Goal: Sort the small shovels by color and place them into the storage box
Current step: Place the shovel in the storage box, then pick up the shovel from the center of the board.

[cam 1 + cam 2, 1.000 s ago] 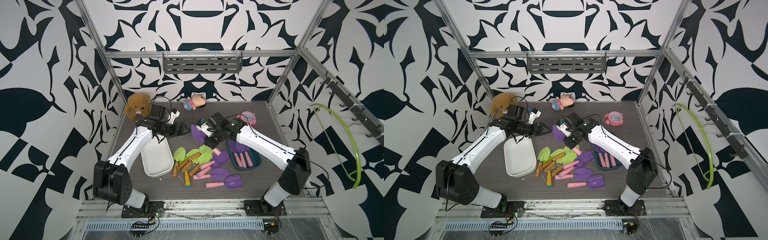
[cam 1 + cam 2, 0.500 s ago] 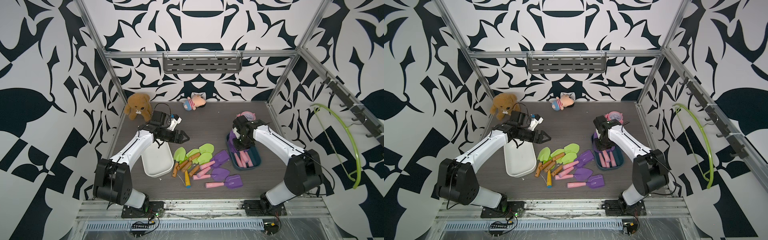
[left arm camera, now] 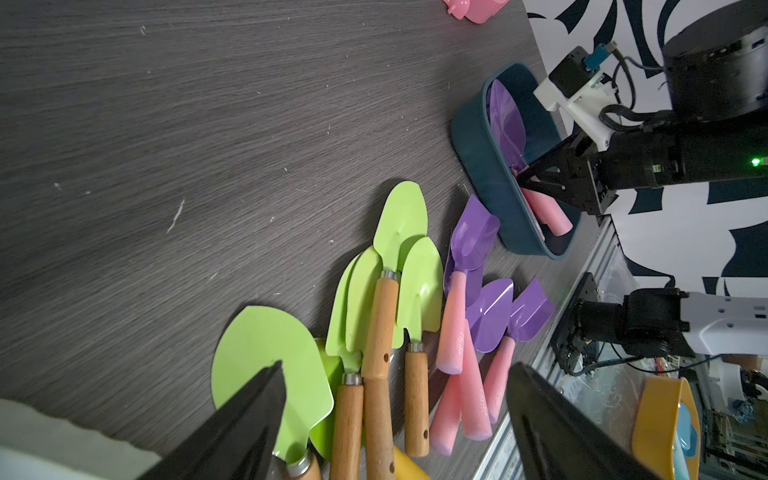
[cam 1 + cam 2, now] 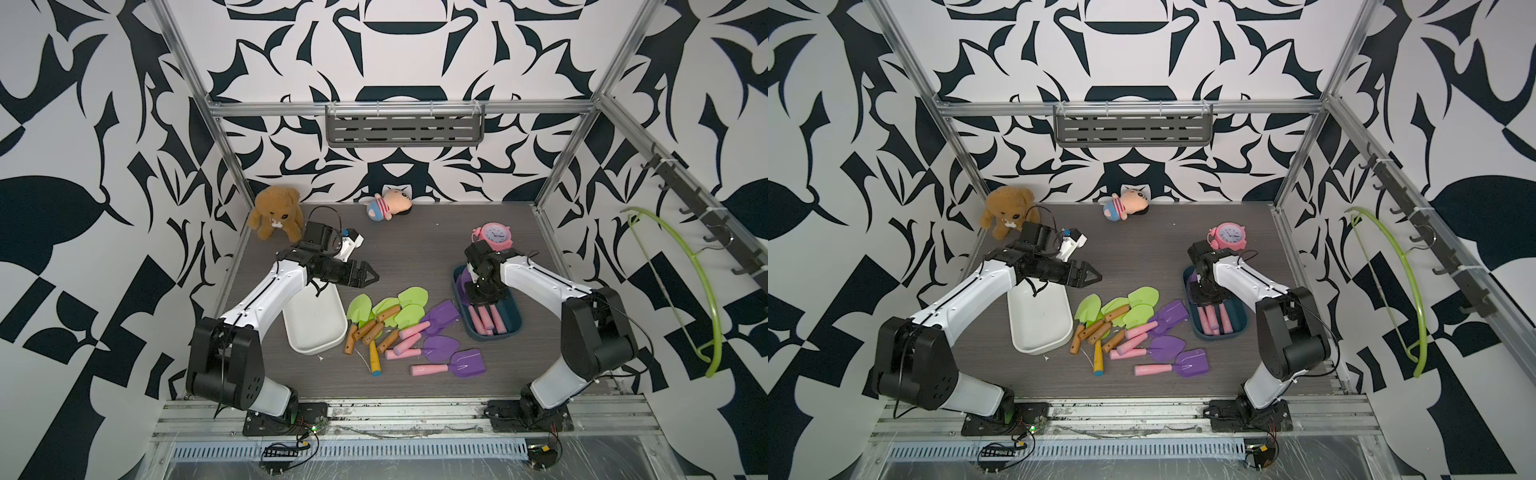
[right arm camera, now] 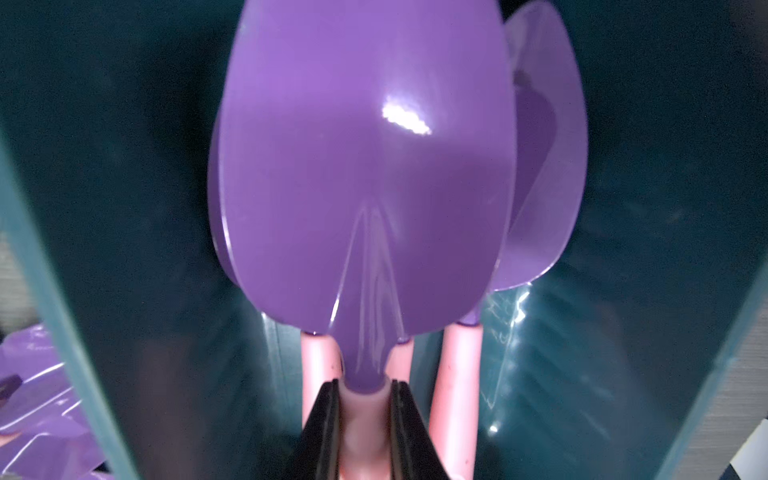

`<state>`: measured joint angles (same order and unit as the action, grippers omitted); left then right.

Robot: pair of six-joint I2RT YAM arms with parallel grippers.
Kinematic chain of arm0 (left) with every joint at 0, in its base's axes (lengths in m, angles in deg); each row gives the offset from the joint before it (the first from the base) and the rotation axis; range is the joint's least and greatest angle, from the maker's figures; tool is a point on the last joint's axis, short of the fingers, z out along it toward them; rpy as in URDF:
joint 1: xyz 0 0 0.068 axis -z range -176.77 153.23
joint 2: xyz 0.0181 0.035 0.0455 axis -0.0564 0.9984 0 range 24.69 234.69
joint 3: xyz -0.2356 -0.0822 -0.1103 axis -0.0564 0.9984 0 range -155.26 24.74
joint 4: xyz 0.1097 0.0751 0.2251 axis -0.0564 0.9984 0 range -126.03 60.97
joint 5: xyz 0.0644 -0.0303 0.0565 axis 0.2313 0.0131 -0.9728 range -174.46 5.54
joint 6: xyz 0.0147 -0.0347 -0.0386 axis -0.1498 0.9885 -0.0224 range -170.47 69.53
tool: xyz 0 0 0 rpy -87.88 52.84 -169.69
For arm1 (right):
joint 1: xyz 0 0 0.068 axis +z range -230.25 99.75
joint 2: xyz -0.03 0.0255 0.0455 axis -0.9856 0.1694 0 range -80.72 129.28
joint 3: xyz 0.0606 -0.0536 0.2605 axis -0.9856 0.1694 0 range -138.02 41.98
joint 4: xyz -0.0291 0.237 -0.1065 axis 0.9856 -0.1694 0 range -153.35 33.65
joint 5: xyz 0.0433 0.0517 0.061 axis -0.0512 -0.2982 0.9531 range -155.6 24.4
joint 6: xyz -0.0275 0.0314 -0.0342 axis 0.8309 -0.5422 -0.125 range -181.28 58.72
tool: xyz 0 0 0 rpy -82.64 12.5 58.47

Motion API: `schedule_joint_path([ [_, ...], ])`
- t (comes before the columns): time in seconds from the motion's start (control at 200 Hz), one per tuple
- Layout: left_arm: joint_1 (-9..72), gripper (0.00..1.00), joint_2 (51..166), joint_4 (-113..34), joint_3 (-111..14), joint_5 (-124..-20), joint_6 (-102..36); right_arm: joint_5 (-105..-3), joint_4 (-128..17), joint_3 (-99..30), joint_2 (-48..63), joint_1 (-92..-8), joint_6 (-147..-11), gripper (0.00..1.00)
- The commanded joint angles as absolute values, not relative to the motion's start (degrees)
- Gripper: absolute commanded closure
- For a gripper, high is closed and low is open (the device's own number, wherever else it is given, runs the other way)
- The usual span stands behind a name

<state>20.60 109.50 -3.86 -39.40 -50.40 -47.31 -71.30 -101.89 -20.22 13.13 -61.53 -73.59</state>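
The right tool (image 5: 365,399) is gripping the pink handle of a purple shovel (image 5: 365,166), with its jaws pressing on both sides of the handle. The shovel's blade is lying over other purple blades inside the blue box (image 4: 493,338), at centre right of the frame in both top views. The left tool (image 4: 371,275) is hovering left of centre with its jaws spread wide and gripping nothing, over the far end of the white box (image 4: 316,328). Green shovels (image 4: 409,315) and loose purple shovels (image 4: 441,347) are lying heaped on the desk (image 4: 415,249) at centre frame, between the two boxes.
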Motion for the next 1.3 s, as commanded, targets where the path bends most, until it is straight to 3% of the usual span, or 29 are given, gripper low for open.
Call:
schedule_joint_path([
  [0.0, 20.5, 0.09, 108.4, -3.6, -38.9, -49.7, -48.5, -71.3, -99.7, -20.2, 13.2, -61.7, -74.6, 0.74],
  [0.24, 20.5, 0.09, 108.9, -3.2, -39.2, -49.9, -48.7, -72.3, -101.5, -20.1, 12.9, -61.8, -74.5, 0.69],
  [0.61, 20.5, 0.09, 109.2, -3.2, -39.1, -49.9, -49.1, -72.3, -104.0, -20.0, 9.5, -61.9, -76.8, 0.73],
  [0.86, 20.5, 0.10, 107.6, -1.2, -38.1, -50.0, -56.9, -66.0, -103.4, -21.0, -1.5, -60.2, -81.9, 0.72],
  [1.03, 20.6, 0.12, 107.5, 0.0, -37.5, -47.5, -60.3, -64.6, -99.4, -18.5, -6.3, -52.0, -93.7, 0.72],
  [1.295, 26.1, 0.14, 108.6, 1.3, -37.4, -48.4, -62.1, -68.4, -96.0, -15.3, -4.7, -40.4, -108.7, 0.70],
])
